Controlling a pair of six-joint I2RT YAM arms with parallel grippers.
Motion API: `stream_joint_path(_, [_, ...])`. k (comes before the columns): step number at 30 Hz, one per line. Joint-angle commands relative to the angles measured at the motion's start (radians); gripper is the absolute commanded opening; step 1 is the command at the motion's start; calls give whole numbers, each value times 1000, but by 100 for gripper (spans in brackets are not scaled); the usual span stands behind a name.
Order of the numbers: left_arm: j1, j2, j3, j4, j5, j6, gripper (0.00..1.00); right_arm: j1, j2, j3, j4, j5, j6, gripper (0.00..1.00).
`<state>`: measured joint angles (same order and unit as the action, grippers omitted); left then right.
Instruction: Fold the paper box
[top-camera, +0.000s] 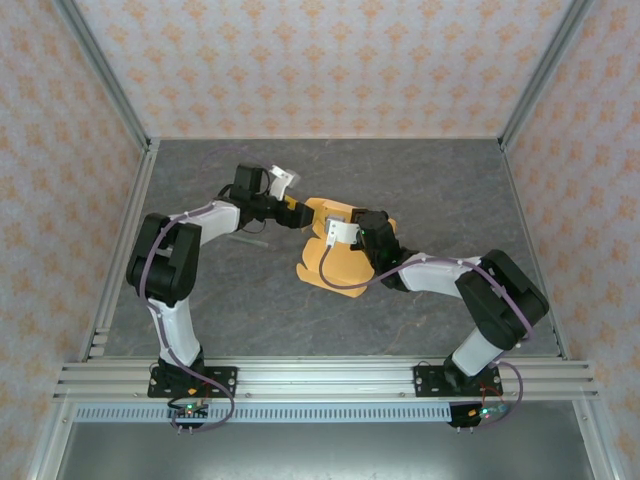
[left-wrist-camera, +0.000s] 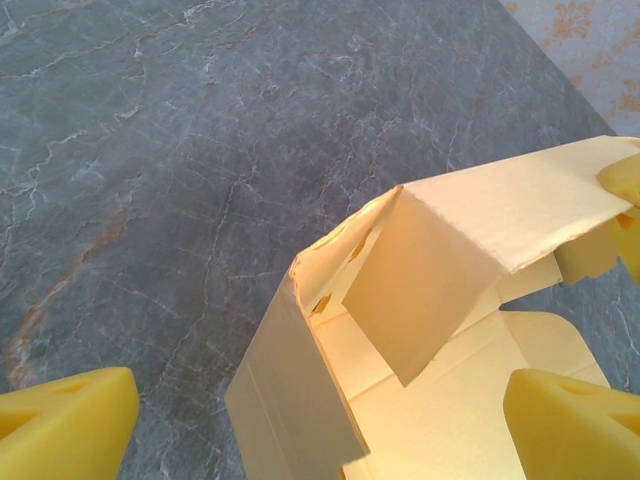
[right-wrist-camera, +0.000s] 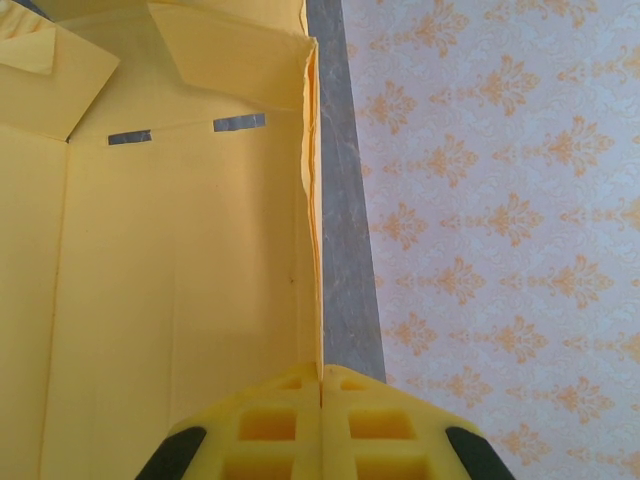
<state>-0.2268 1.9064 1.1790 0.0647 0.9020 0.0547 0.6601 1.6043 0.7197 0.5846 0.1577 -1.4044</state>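
The paper box (top-camera: 332, 262) is orange-yellow card, partly folded, lying mid-table between both arms. My left gripper (top-camera: 298, 216) hovers at its far-left corner. In the left wrist view, the left gripper (left-wrist-camera: 320, 430) is open, with its yellow fingertips (left-wrist-camera: 70, 425) spread wide on either side of a raised side wall (left-wrist-camera: 290, 400). An inner flap (left-wrist-camera: 420, 290) leans inward. My right gripper (top-camera: 352, 232) is at the box's far-right side. The right wrist view shows the right gripper (right-wrist-camera: 320, 378) shut on the thin top edge of an upright wall (right-wrist-camera: 312, 200), beside the box floor (right-wrist-camera: 180, 290).
The grey marbled table (top-camera: 250, 310) has metal rails at its sides and a patterned backdrop (top-camera: 320, 60) on three sides. In the right wrist view, two slots (right-wrist-camera: 240, 123) are cut in the box's far panel. The table edge (right-wrist-camera: 350, 250) runs just right of the held wall.
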Motion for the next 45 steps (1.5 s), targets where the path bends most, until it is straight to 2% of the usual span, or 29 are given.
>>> stream_joint_path(1, [-22, 31, 46, -11, 37, 33, 95, -4, 3, 34, -16, 8, -2, 0])
stream_joint_path(7, [-43, 54, 73, -25, 62, 39, 91, -3, 4, 34, -19, 11, -2, 0])
stream_joint_path(24, [-54, 16, -17, 24, 126, 32, 70, -3, 13, 32, 12, 13, -17, 0])
stream_joint_path(37, [-57, 9, -2, 18, 121, 24, 69, -3, 20, 41, 10, 10, -16, 0])
stream_joint_path(45, [-52, 10, 44, -40, 120, 42, 64, -3, 26, 38, 12, 9, -15, 0])
